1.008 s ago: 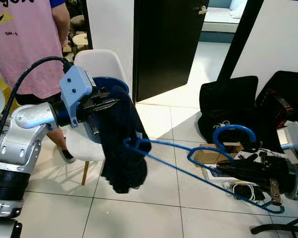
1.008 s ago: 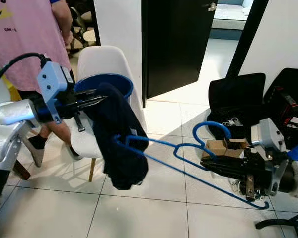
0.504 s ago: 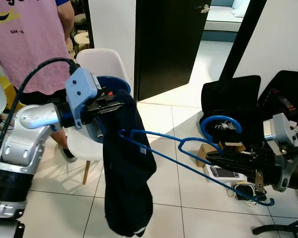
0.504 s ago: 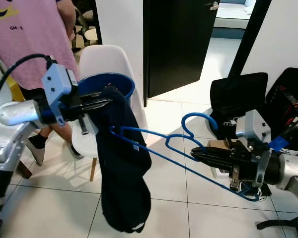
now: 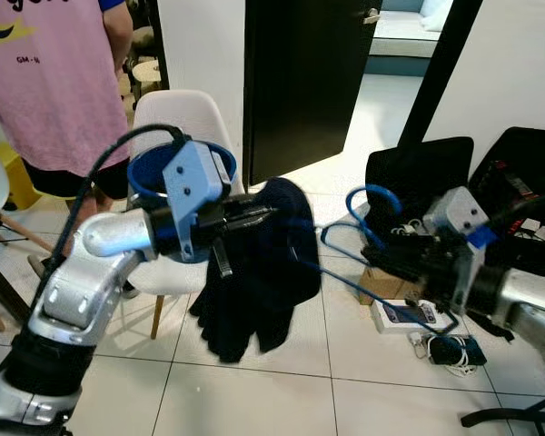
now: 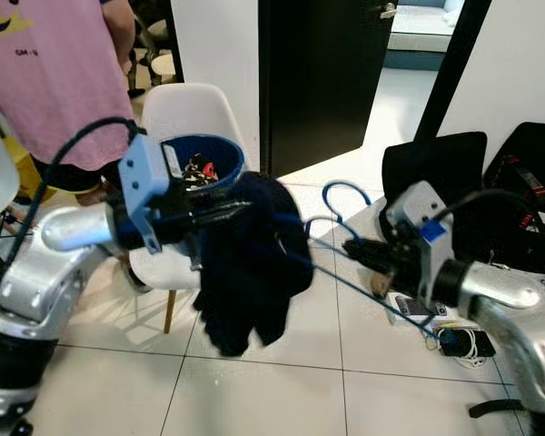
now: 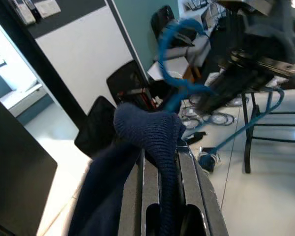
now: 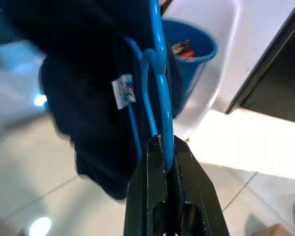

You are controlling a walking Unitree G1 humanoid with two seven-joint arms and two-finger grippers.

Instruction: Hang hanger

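Your left gripper [image 5: 254, 216] is clamped on one dark navy garment [image 5: 263, 272]; in the left wrist view a fold of the knit cloth [image 7: 160, 142] is pinched between the two black fingers [image 7: 189, 172]. The garment hangs bunched from that gripper above the tiled floor [image 5: 282, 381], at chest height in front of you. Your right gripper [image 6: 363, 254] is closed on one blue wire hanger [image 5: 363, 227]; the right wrist view has the hanger's blue wire [image 8: 157, 98] running straight out from between the fingers and into the garment, beside a small white label [image 8: 123, 91]. The hanger's hook [image 5: 371, 202] curls up just in front of the right gripper, and its far end is buried in the cloth, so the two grippers are joined through hanger and garment. Behind the garment stands one white chair [image 5: 177, 123] carrying one blue bucket [image 6: 204, 159] with small items in it. One person in a pink shirt [image 5: 45, 82] stands to the left of the chair. Two black bags [image 5: 418, 177] rest against the wall on the right, with a cardboard box and cables on the floor before them.
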